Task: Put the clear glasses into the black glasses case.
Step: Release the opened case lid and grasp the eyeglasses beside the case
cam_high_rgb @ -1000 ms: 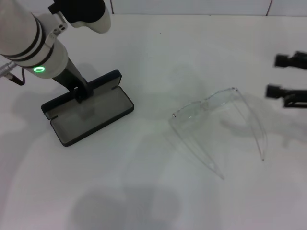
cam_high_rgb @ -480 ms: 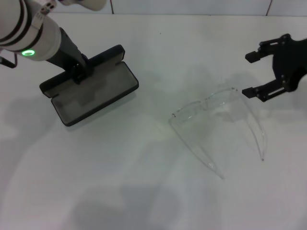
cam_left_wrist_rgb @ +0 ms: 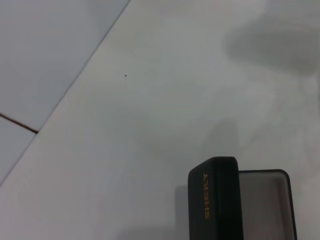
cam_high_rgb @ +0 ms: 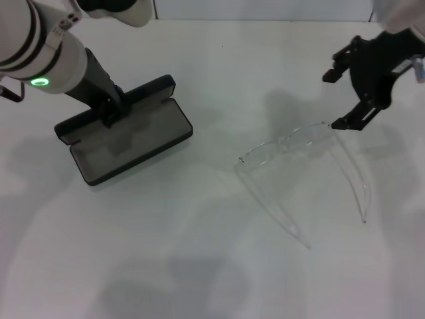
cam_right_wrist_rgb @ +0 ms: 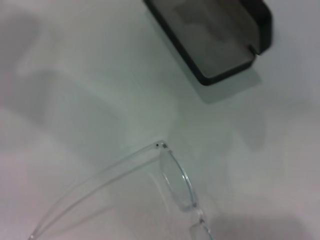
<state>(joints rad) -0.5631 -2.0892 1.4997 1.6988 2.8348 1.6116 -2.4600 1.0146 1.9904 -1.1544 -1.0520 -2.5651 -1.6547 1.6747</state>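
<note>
At nine o'clock the left gripper (cam_high_rgb: 109,111) pinched the lid of the open black glasses case (cam_high_rgb: 126,141). The clear glasses (cam_high_rgb: 302,176) lay at three o'clock, their corner beside the spread right gripper (cam_high_rgb: 340,100), which had advanced since a second before. It could nudge the slick hinge and skid them.

black glasses case (cam_high_rgb: 125,137) open at left held above the table (cam_high_rgb: 199,252), clear glasses (cam_high_rgb: 302,173) well apart at right
</note>
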